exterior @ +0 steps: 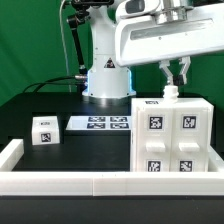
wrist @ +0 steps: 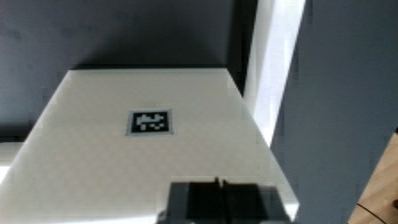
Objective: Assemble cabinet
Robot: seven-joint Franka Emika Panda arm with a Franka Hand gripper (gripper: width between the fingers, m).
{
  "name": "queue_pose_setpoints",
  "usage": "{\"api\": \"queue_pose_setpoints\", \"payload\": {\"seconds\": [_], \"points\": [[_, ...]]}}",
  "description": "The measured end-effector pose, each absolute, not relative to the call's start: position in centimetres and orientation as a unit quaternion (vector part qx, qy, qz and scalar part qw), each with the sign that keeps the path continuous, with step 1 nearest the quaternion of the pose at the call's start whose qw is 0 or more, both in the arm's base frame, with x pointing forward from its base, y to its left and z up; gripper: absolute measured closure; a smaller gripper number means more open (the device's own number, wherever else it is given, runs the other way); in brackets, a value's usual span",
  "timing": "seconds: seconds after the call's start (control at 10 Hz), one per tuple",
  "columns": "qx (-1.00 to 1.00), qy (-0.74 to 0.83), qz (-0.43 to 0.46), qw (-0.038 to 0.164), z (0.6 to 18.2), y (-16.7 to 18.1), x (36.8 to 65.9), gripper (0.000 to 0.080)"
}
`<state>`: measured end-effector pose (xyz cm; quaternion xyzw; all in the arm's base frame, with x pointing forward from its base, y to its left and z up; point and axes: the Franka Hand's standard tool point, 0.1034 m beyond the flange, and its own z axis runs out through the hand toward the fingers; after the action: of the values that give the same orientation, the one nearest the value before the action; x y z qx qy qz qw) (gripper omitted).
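On the exterior view's right side of the black table point(exterior: 25, 112), the large white plastic box-shaped cabinet body point(exterior: 170, 140) stands upright, with square black-and-white tags on its front. Just above it hangs the arm's two-finger gripper point(exterior: 174, 80), its jaws shut and holding nothing, over a small white piece point(exterior: 171, 94) sitting on the body's top. A small white tagged cube point(exterior: 43, 130) lies well apart, with the marker board point(exterior: 98, 123) between them.

Exterior view: bright, even light; large white plastic box-shaped cabinet body point(exterior: 170, 140) near clipping against black bench point(exterior: 30, 105). Wrist view: dimmer, soft overall; dark gripper point(wrist: 217, 195) fully out of focus.
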<state>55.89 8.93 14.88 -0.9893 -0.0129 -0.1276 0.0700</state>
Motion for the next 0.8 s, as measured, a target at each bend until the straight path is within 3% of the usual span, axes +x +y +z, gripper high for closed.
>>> {"api": "queue_pose_setpoints", "payload": {"seconds": [0.1, 0.2, 0.3, 0.5, 0.6, 0.7, 0.8], "points": [[-0.989, -0.013, -0.128, 0.07, 14.9, 8.9, 55.9, 0.075], [-0.989, -0.013, -0.128, 0.07, 14.9, 8.9, 55.9, 0.0574], [-0.989, -0.013, -0.128, 0.07, 14.9, 8.9, 55.9, 0.0574], [-0.989, -0.011, -0.129, 0.065, 13.9, 8.5, 54.8, 0.0256], [-0.991, -0.021, -0.12, 0.058, 13.1, 7.1, 53.7, 0.0256], [-0.992, -0.023, -0.112, 0.05, 12.5, 4.6, 52.7, 0.0081], [-0.993, -0.024, -0.105, 0.043, 11.9, 2.0, 52.0, 0.0025]]}}
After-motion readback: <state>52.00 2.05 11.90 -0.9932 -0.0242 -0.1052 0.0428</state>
